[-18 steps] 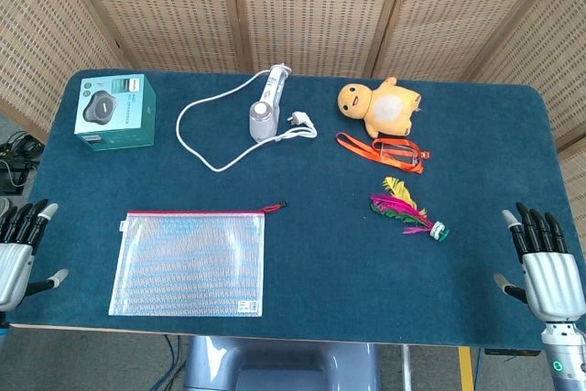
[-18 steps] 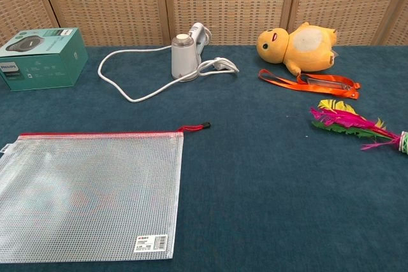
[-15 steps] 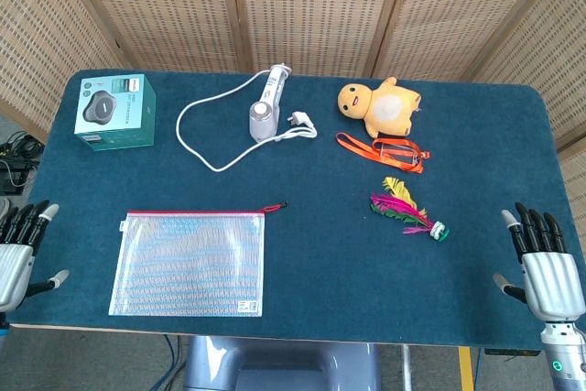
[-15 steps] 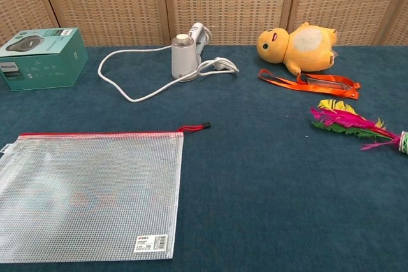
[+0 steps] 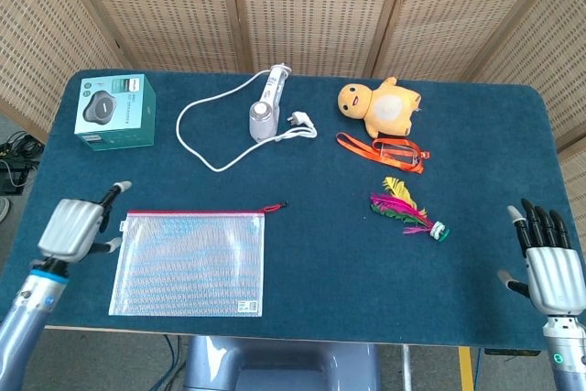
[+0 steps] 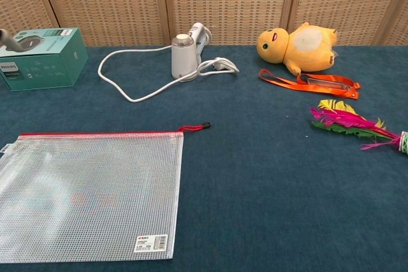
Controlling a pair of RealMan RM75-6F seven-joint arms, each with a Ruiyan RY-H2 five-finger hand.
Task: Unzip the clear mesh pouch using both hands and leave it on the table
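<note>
The clear mesh pouch lies flat near the table's front left. Its red zipper runs closed along the far edge, and the pull tab sticks out at the right end. My left hand hovers just left of the pouch's upper left corner, fingers apart and holding nothing. In the chest view only a fingertip of it shows at the left border. My right hand is open at the table's front right edge, far from the pouch.
At the back stand a teal box, a white corded appliance and a yellow plush dinosaur. An orange lanyard and a feather shuttlecock lie right of centre.
My left hand has moved from off the table's left edge inward and forward, to beside the pouch's upper left corner. The right hand has dropped slightly. The pouch has not moved.
</note>
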